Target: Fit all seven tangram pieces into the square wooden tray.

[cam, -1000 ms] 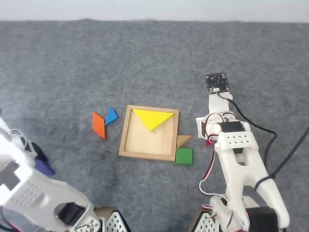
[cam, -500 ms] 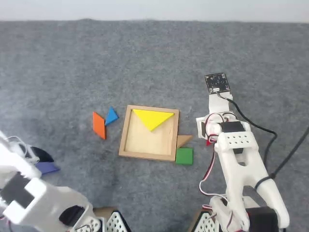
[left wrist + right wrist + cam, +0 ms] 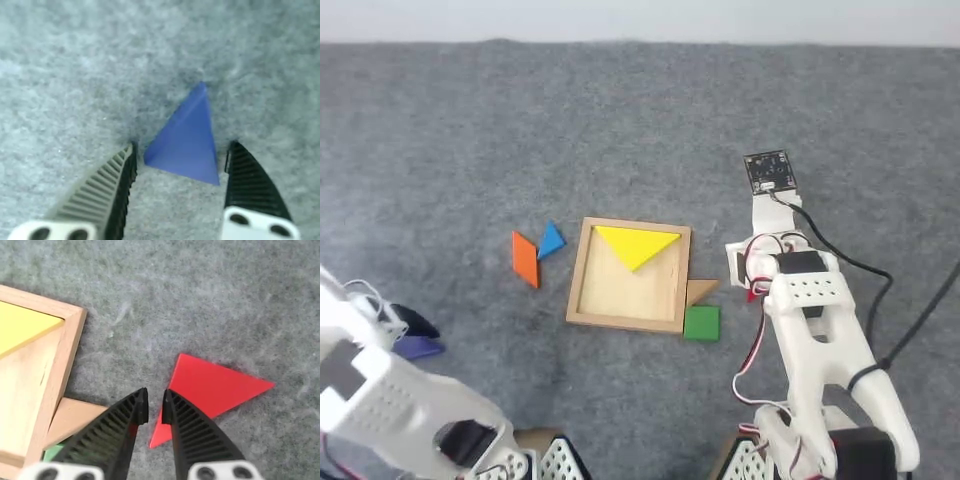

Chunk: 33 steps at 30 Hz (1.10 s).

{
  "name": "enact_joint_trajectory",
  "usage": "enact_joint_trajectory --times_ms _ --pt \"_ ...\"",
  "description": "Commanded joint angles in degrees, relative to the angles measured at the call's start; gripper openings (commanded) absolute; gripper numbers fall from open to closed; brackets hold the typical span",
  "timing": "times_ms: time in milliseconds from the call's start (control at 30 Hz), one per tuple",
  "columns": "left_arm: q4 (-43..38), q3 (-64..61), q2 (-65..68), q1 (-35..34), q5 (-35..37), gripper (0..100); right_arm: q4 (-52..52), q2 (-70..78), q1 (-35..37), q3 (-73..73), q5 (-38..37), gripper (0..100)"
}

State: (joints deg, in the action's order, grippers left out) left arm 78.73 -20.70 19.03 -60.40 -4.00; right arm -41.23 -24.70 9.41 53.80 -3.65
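Left gripper (image 3: pixel 183 149) open astride the dark blue triangle (image 3: pixel 187 142), and we count only the yellow triangle (image 3: pixel 636 245) seated in the tray (image 3: pixel 620 322), six pieces left outside

No text, label, number or sign can be read on anything here. The small dark circuit board (image 3: pixel 770 172) toward the right edge of the surface (image 3: pixel 470 130) carries a few pale marks, too small to make out
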Motion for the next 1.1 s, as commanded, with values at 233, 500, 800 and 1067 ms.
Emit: enact_joint_trajectory --times_ms 233,500,800,1067 --pt "-0.6 1.2 1.1 1.5 3.0 16 -0.5 -3.3 0.0 -0.8 -0.5 6.3" --pt "-0.6 1.4 0.3 1.8 3.0 16 -0.5 -3.3 0.0 -0.8 -0.5 6.3" --pt "1.8 0.4 -9.3 2.2 3.3 16 -0.5 -3.3 -0.1 -0.8 -0.5 6.3" --pt "1.4 -2.0 -10.5 4.7 3.4 16 -0.5 -3.3 -0.1 -0.8 -0.5 6.3"
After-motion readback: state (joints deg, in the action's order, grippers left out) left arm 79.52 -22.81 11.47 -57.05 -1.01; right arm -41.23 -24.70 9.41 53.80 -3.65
